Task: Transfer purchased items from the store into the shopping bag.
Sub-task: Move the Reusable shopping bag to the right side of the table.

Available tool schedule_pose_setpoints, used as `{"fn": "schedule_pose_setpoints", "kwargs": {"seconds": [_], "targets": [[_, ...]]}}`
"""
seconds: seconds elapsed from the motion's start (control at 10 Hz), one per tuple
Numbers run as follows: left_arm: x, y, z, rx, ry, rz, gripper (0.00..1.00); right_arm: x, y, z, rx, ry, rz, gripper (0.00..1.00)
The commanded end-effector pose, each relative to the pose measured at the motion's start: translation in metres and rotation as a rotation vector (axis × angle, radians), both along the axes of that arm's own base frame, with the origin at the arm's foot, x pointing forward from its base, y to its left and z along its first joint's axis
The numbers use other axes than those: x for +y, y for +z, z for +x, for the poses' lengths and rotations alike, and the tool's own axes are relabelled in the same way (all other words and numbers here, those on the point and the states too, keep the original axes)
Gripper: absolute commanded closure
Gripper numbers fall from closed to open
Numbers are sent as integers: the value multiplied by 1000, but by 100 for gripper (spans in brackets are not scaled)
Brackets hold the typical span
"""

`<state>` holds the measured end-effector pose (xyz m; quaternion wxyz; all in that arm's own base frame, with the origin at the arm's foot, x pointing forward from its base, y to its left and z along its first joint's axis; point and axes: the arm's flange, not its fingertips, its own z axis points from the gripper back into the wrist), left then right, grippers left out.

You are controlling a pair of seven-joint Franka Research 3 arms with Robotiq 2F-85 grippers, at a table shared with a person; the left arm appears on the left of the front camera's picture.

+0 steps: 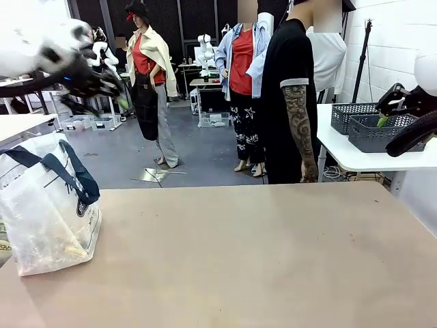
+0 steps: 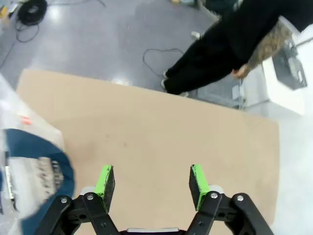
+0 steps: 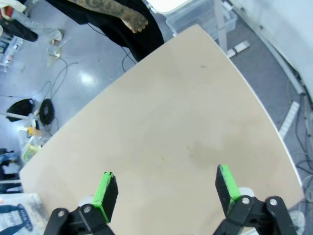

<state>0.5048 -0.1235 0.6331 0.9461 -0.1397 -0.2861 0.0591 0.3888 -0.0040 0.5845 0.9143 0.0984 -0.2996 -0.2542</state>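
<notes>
The shopping bag (image 1: 48,205) stands at the table's left edge, translucent white with navy strap handles. A yellowish shape (image 1: 68,249) shows faintly through its lower wall. My left gripper (image 1: 113,92) hangs blurred high above the bag. In the left wrist view this gripper (image 2: 151,183) is open with nothing between its green pads (image 2: 104,181), and the bag (image 2: 29,171) lies below at its left. My right gripper (image 3: 166,190) is open and empty over the bare tabletop, raised at the right (image 1: 386,113). Two dark grey lattice baskets (image 1: 372,126) stand on a white side table; which one is the store I cannot tell.
A person in a black T-shirt (image 1: 290,96) stands at the far side of the table, one hand (image 3: 134,22) hanging by the edge. The white side table (image 1: 341,154) with the baskets stands beyond the table's far right corner. The brown tabletop (image 1: 259,253) is bare.
</notes>
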Motion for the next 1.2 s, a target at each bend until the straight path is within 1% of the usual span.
{"fn": "schedule_pose_setpoints", "kwargs": {"seconds": [0.0,0.1,0.2,0.3,0.4,0.5,0.6,0.7,0.8,0.9,1.1], "targets": [[-53,-15,49,101,-83,163,21,-2,-1,0,8,7,-14,0],[-88,-33,65,167,-143,241,21,-2,-1,0,8,7,-14,0],[-113,-49,78,191,-143,255,21,-2,-1,0,8,7,-14,0],[-130,-65,89,212,-202,251,21,-2,-1,0,8,7,-14,0],[-140,-80,99,233,-208,223,21,-2,-1,0,8,7,-14,0],[-146,-98,111,219,-151,196,21,-2,-1,0,8,7,-14,0],[-155,-119,117,225,-160,176,21,-2,-1,0,8,7,-14,0],[-161,-133,122,247,-206,162,21,-2,-1,0,8,7,-14,0],[-161,-140,124,258,-282,80,21,-2,-1,0,8,7,-14,0],[-157,-131,115,247,-203,193,21,-2,-1,0,8,7,-14,0],[-157,-131,115,247,-203,193,21,-2,-1,0,8,7,-14,0]]}}
